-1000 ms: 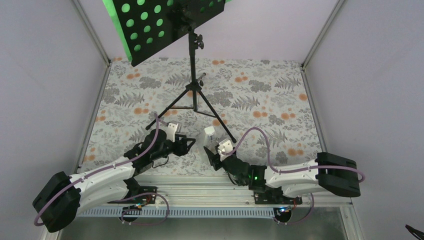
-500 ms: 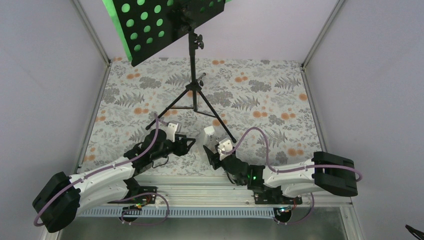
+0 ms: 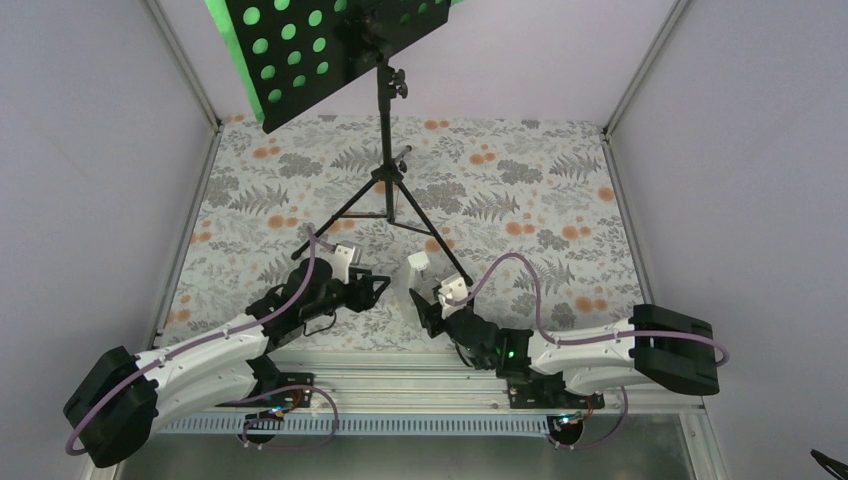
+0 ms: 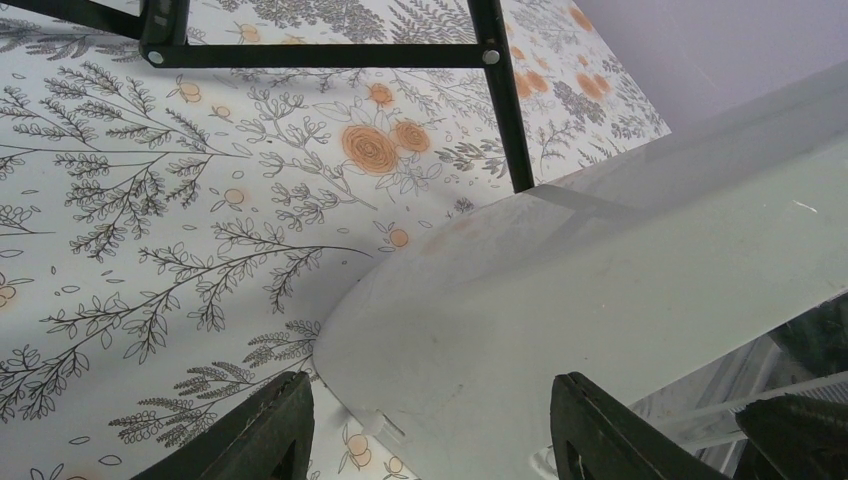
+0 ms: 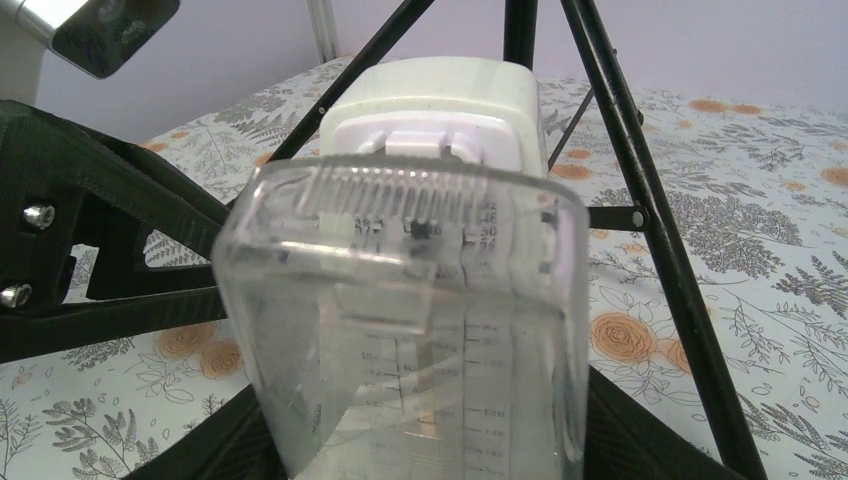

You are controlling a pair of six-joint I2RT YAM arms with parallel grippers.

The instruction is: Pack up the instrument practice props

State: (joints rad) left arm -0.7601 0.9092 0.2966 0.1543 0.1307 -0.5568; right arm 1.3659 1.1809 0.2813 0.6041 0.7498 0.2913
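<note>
The black music stand (image 3: 385, 150) stands at upper centre on the floral tabletop (image 3: 540, 180), green pages (image 3: 269, 45) behind its holed desk; the white metronome (image 3: 418, 263) sits mid-frame between the fingers of the right gripper (image 3: 420, 298), whether pinched I cannot tell; the left gripper (image 3: 378, 288), lower left of it, is spread

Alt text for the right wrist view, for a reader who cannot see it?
A small white metronome with a clear front cover fills the frame, flanked low down by the dark fingers of the right gripper; contact cannot be told. Behind it, black tripod legs spread over a floral tablecloth.
</note>
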